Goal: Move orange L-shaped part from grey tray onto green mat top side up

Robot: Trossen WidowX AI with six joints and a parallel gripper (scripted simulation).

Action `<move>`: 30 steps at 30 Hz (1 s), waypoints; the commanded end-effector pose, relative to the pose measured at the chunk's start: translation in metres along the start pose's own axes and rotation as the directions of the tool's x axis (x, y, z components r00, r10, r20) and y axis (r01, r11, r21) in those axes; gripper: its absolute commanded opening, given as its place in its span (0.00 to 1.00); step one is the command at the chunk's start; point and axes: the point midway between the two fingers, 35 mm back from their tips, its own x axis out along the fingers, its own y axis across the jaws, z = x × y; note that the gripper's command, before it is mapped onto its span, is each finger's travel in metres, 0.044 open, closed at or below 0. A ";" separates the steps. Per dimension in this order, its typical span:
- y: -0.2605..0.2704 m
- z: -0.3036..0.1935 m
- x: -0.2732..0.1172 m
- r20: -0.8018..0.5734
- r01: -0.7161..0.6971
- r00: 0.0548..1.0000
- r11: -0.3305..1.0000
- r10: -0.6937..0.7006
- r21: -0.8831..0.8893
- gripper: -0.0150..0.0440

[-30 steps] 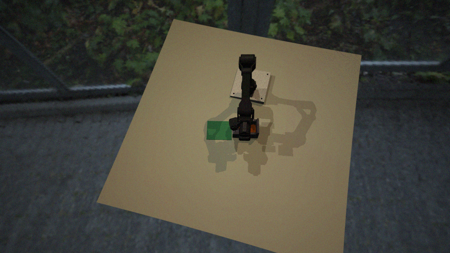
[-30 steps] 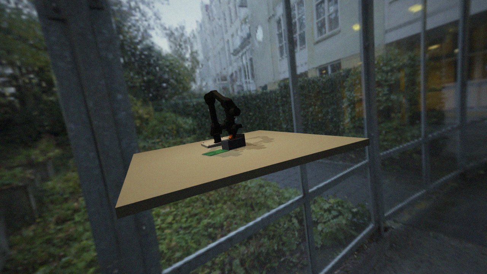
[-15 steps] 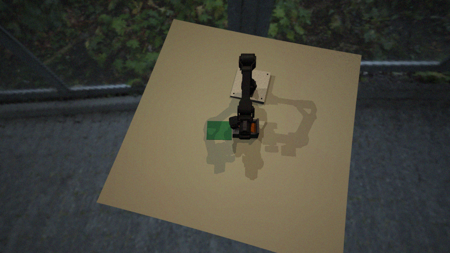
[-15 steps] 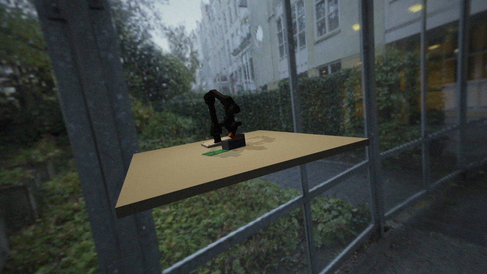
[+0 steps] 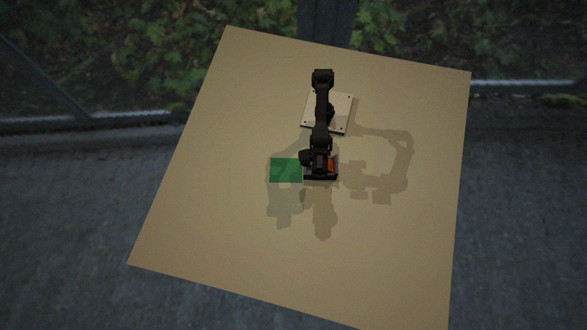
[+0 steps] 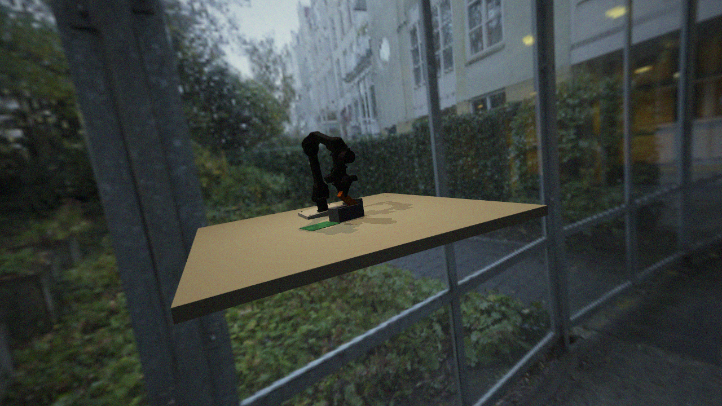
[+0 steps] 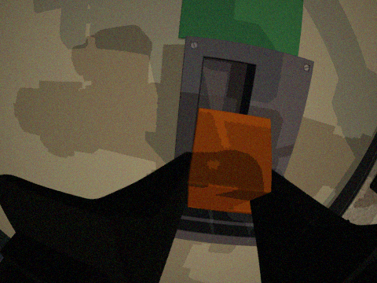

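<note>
While jaws pinch the orange part (image 7: 231, 159), the tray's (image 7: 188, 110) pocket (image 7: 228, 84) gapes.

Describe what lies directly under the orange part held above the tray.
Under the orange part in the end effector sits the grey tray, its dark pocket partly exposed; the near pocket end is covered.

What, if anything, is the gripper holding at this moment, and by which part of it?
The gripper is shut on the orange L-shaped part, pinching one end of it between its fingers above the grey tray; the other end points toward the open pocket.
</note>
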 end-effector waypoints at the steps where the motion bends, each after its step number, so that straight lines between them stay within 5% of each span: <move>1: 0.000 -0.002 -0.008 -0.007 -0.001 1.000 1.000 0.001 0.002 0.25; 30: 0.000 -0.001 -0.044 -0.007 -0.001 1.000 1.000 0.001 0.002 0.25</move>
